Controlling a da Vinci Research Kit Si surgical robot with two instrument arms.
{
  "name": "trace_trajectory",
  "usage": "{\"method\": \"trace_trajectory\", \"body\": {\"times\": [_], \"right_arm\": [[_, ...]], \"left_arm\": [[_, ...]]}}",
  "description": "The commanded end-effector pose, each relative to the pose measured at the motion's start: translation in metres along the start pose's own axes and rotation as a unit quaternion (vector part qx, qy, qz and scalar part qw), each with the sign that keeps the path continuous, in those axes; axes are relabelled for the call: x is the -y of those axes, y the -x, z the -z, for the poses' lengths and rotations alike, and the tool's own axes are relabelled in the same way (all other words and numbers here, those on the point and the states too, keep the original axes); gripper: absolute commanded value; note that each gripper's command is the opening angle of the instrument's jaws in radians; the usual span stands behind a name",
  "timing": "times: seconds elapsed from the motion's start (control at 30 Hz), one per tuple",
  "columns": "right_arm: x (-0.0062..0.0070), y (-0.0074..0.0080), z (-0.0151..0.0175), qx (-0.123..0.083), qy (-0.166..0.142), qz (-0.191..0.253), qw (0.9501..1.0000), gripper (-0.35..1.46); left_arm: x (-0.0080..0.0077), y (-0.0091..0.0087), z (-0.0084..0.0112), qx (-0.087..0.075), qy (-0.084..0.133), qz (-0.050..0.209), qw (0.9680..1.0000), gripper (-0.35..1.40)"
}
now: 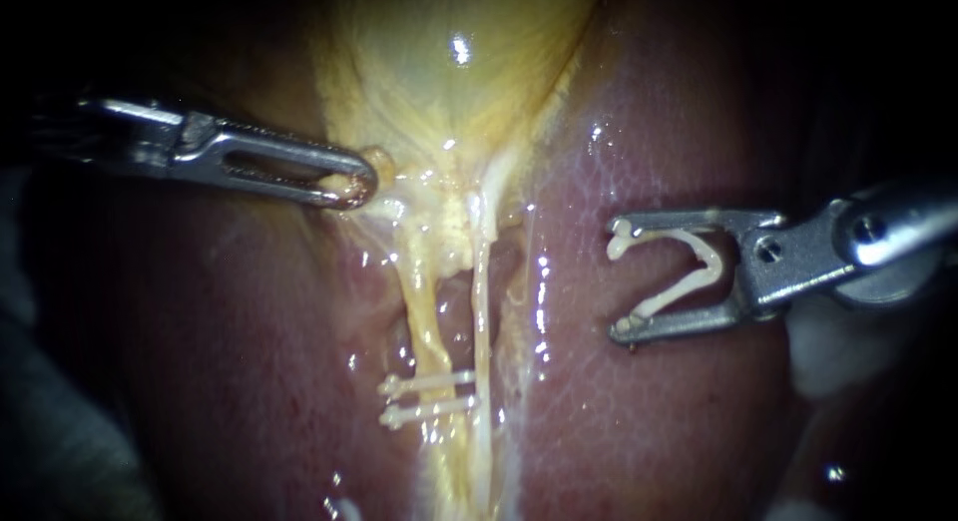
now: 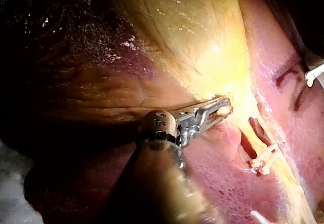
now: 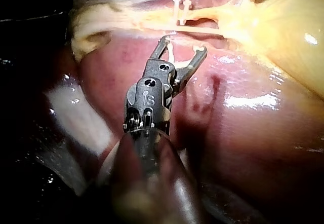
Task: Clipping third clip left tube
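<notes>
Your R instrument (image 1: 620,276): jaws wide, open clip (image 1: 711,266) seated btwn them, mouth facing left tube (image 1: 424,316). Tube lies well ahead of tips, axis crosswise to jaws. Bare stretch runs btwn 2 set clips (image 1: 429,383) and L instrument (image 1: 354,187), which is clamped on gallbladder (image 1: 449,82).

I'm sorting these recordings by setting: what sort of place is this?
Probably a surgical bench: the left instrument grips tissue by the gallbladder, the right instrument carries an open clip, two clips sit on a tube.
</notes>
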Motion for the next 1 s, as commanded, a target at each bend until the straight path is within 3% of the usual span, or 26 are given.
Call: {"method": "trace_trajectory", "body": {"times": [0.03,0.1,0.37,0.5,0.7,0.8,0.93,1.0], "right_arm": [[0.0000,0.0000,0.0000,0.000,0.000,0.000,1.0000,0.50],[0.0000,0.0000,0.0000,-0.001,-0.001,0.000,1.0000,0.50],[0.0001,-0.0001,0.0000,-0.008,-0.024,0.000,0.9997,0.50],[0.0002,-0.0002,-0.0002,-0.010,-0.031,0.000,0.9995,0.49],[0.0004,-0.0008,-0.0017,-0.021,-0.043,0.000,0.9988,0.49],[0.0005,-0.0009,-0.0028,-0.035,-0.058,-0.032,0.9972,0.49],[0.0006,-0.0010,-0.0044,-0.051,-0.087,-0.088,0.9910,0.49],[0.0005,-0.0010,-0.0052,-0.061,-0.108,-0.128,0.9840,0.48]], "left_arm": [[-0.0002,-0.0002,0.0006,0.001,0.001,0.001,1.0000,-0.35],[-0.0005,-0.0007,0.0017,0.004,0.005,0.002,1.0000,-0.35],[-0.0032,-0.0040,0.0085,-0.020,-0.009,0.011,0.9997,-0.35],[-0.0040,-0.0040,0.0086,-0.024,-0.013,0.008,0.9996,-0.35],[-0.0038,-0.0037,0.0081,-0.025,-0.015,0.007,0.9995,-0.35],[-0.0038,-0.0037,0.0081,-0.026,-0.015,0.008,0.9995,-0.35],[-0.0038,-0.0037,0.0081,-0.026,-0.016,0.008,0.9995,-0.35],[-0.0038,-0.0037,0.0081,-0.026,-0.016,0.008,0.9995,-0.35]]}}
